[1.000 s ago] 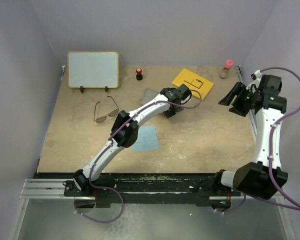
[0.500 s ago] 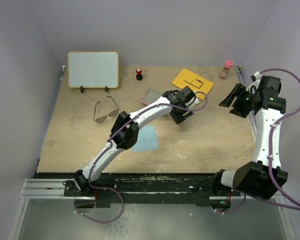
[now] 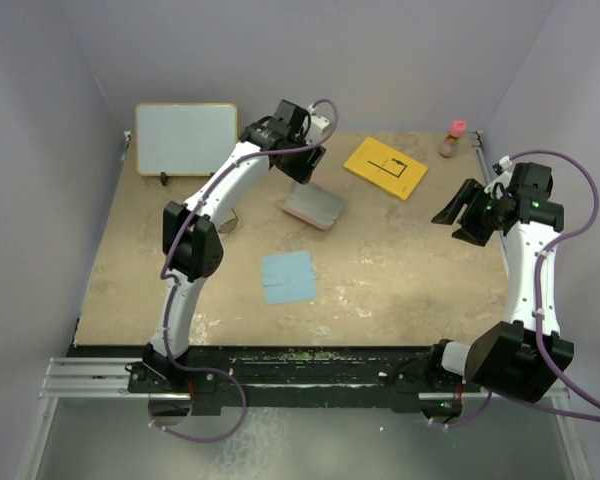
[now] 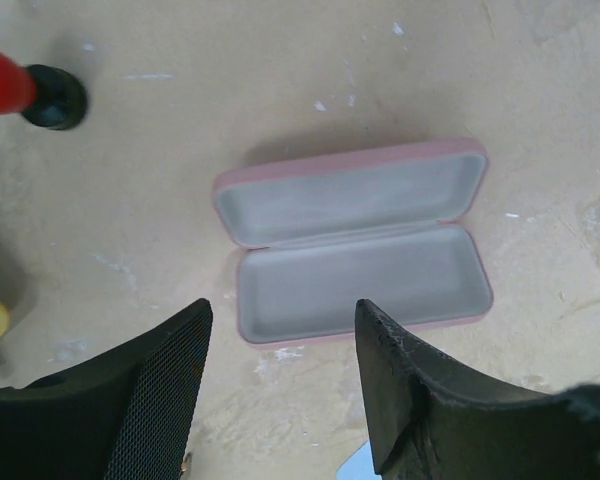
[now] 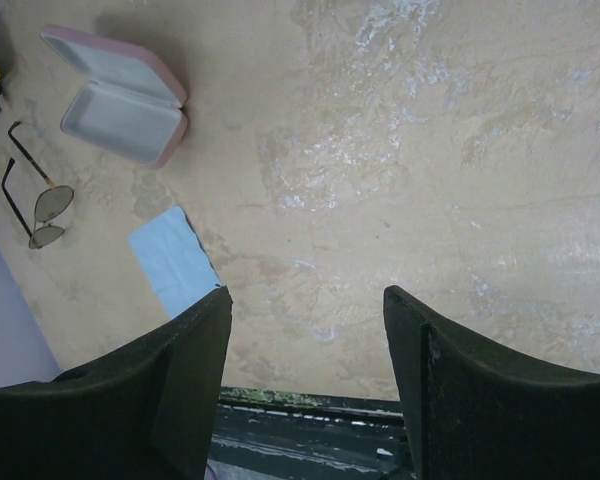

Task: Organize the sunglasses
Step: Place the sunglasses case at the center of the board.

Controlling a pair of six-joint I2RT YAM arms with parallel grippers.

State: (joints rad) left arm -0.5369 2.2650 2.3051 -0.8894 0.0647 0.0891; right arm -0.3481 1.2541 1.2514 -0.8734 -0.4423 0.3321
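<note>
A: What changed?
B: The left tool (image 4: pixel 280 335) has backed off toward the far edge. The case (image 4: pixel 352 240) now lies open. Tool spread wide, holding nothing.
A: Anything inside?
B: Empty. The sunglasses (image 5: pixel 40 205) sit on the bench (image 3: pixel 400 270) left of the case, toward the far-left corner. The right tool (image 5: pixel 305 300) is wide open and empty at the right edge. Glasses go in next, probably.

Matt finishes up close
Ahead of the left fingers (image 4: pixel 420 400) — black, matt plastic — the pink case (image 4: pixel 355 270) shows a soft, felt-like grey lining; the tabletop (image 4: pixel 280 60) is mottled, faintly glossy stone-look.
</note>
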